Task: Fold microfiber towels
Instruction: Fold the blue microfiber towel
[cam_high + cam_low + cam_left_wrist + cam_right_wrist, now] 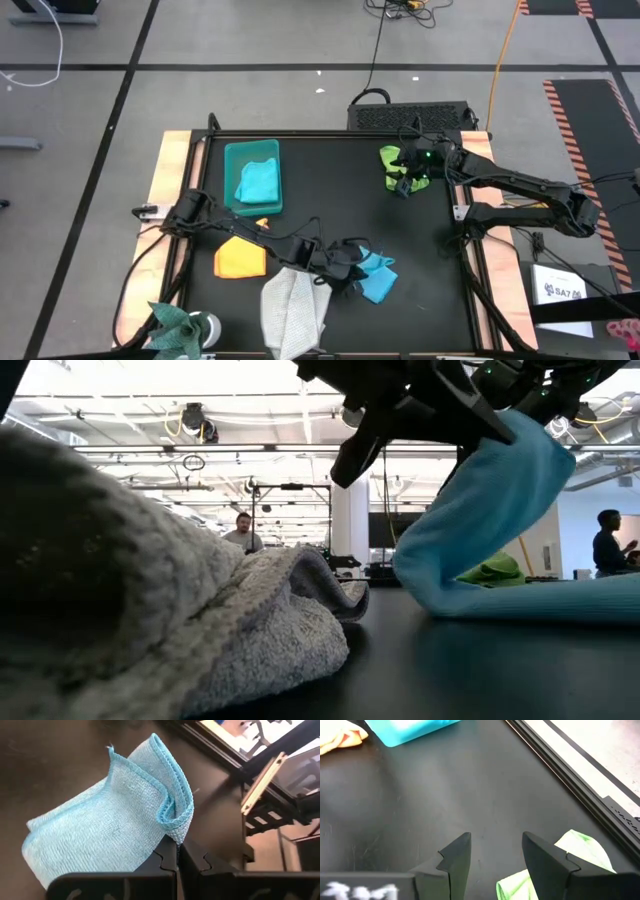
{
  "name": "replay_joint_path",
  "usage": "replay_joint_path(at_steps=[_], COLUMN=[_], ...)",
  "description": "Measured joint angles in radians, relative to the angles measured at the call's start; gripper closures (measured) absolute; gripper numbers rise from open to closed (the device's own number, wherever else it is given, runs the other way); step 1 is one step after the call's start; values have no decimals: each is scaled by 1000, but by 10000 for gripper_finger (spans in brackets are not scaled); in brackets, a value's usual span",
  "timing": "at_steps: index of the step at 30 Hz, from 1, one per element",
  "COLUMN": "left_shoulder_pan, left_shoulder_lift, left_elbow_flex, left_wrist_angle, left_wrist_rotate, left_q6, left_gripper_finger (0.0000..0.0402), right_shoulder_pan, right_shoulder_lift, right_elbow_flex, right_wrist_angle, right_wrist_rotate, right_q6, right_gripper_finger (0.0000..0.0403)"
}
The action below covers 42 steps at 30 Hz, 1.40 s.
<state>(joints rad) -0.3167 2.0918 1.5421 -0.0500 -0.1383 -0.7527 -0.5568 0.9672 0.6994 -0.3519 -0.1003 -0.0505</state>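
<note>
We see a grey tiled floor (pixel 250 40) crossed by dark seams, an orange cable (pixel 505 45) (trailing across it), bright ceiling lights (pixel 130 405), a white pillar (pixel 350 520) and two people (pixel 242 532) beyond.

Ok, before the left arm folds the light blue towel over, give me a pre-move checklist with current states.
1. Left pincer shut on the blue towel's edge: ok.
2. Pinched corner lifted, rest of it lying on the table: ok.
3. Grey towel apart from the blue one: ok, though they lie close in the high view.
4. Right pincer open, over the green towel, away from the fold: ok.
5. Orange towel out of the fold path: ok.
</note>
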Motion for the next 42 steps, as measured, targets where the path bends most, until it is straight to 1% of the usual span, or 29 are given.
replay_joint_path(at_steps=[3, 7, 9, 14, 18, 22, 25, 28, 31, 33, 35, 40, 42], left_shoulder_pan=[-12, -25, -26, -21, -14, 0, 12, 21, 33, 41, 53, 78, 84], left_shoulder_lift=[4, 41, 68, 100, 105, 103, 103, 94, 78, 72, 72, 50, 33], left_elbow_flex=[0, 0, 0, 1, 0, 0, 0, 0, 1, 1, 1, 0, 0], left_wrist_angle=[5, 39, 94, 159, 158, 216, 272, 304, 314, 285, 220, 6, -70], left_wrist_rotate=[11, 34, 48, 111, 127, 161, 176, 173, 150, 143, 126, 48, 18], left_q6=[-24, -63, -73, -73, -92, -92, -91, -50, -10, 4, 10, 2, -1], left_gripper_finger=[401, 401, 396, 359, 327, 303, 292, 290, 289, 289, 289, 289, 289], right_shoulder_pan=[0, 0, 0, 0, 0, 0, 0, 1, 20, 50, 94, 257, 334], right_shoulder_lift=[0, 0, 0, 0, 0, 0, 0, 0, -3, -7, -13, -32, -37], right_elbow_flex=[0, 0, 0, 0, 0, 0, 0, 0, 0, 0, 0, 0, -1], right_wrist_angle=[-1, -2, -2, -9, -13, -24, -28, -33, -65, -109, -183, -405, -394], right_wrist_rotate=[0, -1, -1, -1, -1, -1, -1, -7, -68, -133, -182, -193, -193], right_q6=[0, -2, -6, -15, -17, -18, -17, -15, 4, 33, 55, 77, 96], right_gripper_finger=[234, 234, 234, 234, 234, 234, 234, 234, 235, 242, 255, 299, 314])
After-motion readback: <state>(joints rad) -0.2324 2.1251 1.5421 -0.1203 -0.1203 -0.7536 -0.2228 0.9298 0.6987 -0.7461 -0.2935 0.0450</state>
